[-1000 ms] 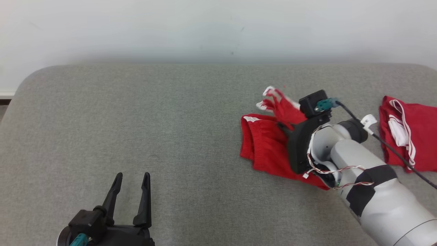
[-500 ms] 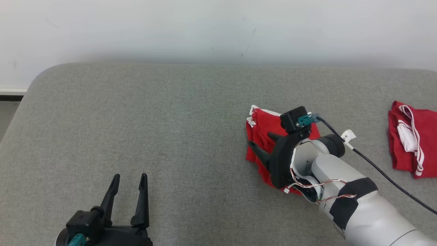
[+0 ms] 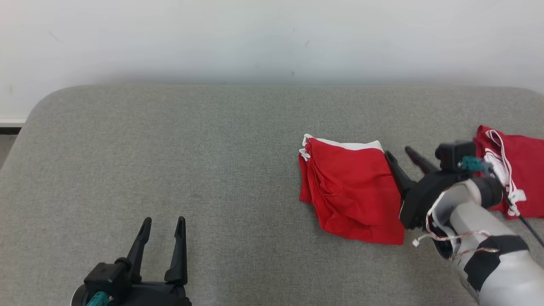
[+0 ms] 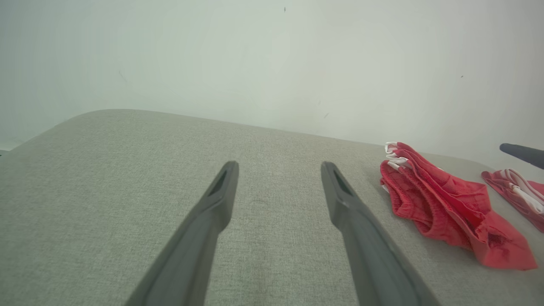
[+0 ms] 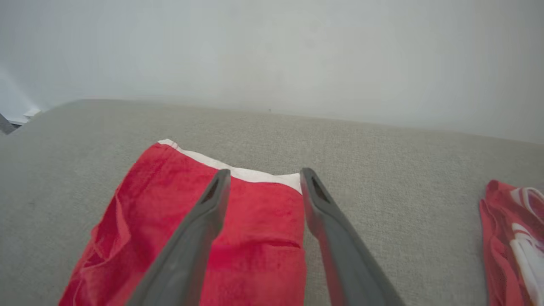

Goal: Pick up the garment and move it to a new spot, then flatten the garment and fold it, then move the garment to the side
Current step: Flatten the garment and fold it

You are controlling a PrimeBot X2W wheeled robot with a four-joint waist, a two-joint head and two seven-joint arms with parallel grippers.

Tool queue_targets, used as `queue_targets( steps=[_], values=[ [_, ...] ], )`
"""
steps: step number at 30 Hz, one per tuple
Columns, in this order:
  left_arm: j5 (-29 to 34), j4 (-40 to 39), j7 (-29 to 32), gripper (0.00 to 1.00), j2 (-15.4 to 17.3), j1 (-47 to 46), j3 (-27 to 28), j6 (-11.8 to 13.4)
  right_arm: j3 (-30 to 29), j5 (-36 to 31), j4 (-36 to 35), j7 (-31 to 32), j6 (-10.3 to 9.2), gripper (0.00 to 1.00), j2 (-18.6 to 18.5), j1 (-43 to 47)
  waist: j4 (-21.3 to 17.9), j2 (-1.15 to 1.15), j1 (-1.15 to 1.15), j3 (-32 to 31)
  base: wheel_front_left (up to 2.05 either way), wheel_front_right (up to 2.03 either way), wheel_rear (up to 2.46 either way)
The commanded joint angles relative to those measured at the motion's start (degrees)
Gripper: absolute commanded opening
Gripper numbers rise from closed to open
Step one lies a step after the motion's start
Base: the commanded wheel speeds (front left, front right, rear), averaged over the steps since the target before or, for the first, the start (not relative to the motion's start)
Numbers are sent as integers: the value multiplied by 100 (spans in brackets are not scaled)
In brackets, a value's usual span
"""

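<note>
Garment [image 3: 350,193] folded flat on grey surface [image 3: 212,148], just left of right hand [image 3: 398,152], its fingers spread apart

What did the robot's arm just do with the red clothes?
The right gripper laid the lifted part of the red shorts down, let go, opened and pulled back to their right side. The shorts now lie folded on the grey cushion. The left gripper stayed open and still, and the other red garment stayed put.
</note>
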Motion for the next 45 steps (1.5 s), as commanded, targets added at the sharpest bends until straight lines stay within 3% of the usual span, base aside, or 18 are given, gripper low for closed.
queue_targets(
  steps=[1, 8, 16, 24, 29, 30, 31, 33, 39, 45],
  values=[
    [-33, 8, -1, 100, 4, 0, 12, -7, 91, -95, 121, -133, -14, 0, 81, 215, -9, 0, 0, 51, 0, 0, 0],
    [-17, 111, -1, 100, 4, -94, 49, -33, 458, -141, 216, -398, -14, 0, 543, 549, -7, 0, 0, 78, 0, 0, 0],
    [11, 123, -1, 100, 3, -55, 117, -60, 1443, -58, -67, -190, -14, 0, 1120, 840, -21, 0, 0, 10, 0, 0, 0],
    [23, 146, -1, 100, 3, -10, 160, -72, 1957, 365, -400, -200, -14, 0, 1251, 941, -46, 0, 0, -57, 0, 0, 0],
    [69, 145, -1, 100, 2, 78, 254, -36, 1503, 650, -697, -645, -14, 0, 1054, 850, -160, 0, 0, -196, 0, 0, 0],
    [83, 138, -1, 100, 3, 106, 282, -31, 1362, 659, -764, -689, -14, 20, 996, 865, -200, 0, 0, -238, 0, 0, 0],
    [89, 122, -1, 100, 4, 133, 306, -10, 1236, 644, -840, -716, -14, 65, 946, 906, -239, 0, 0, -273, 0, 0, 0],
    [89, 62, -1, 100, 3, 203, 374, 23, 923, 548, -1004, -744, -14, 100, 808, 1013, -340, 0, 0, -345, 0, 0, 0],
    [128, -91, -1, 100, 6, 406, 519, 118, -438, -143, -1642, -747, -14, 100, 411, 1545, -634, 0, 0, -496, 0, 0, 0],
    [220, -13, -1, 100, 67, 431, 633, 83, -1383, -805, -1724, -750, -14, 100, 224, 2065, -869, 0, 0, -644, 0, 0, 0]
  ],
)
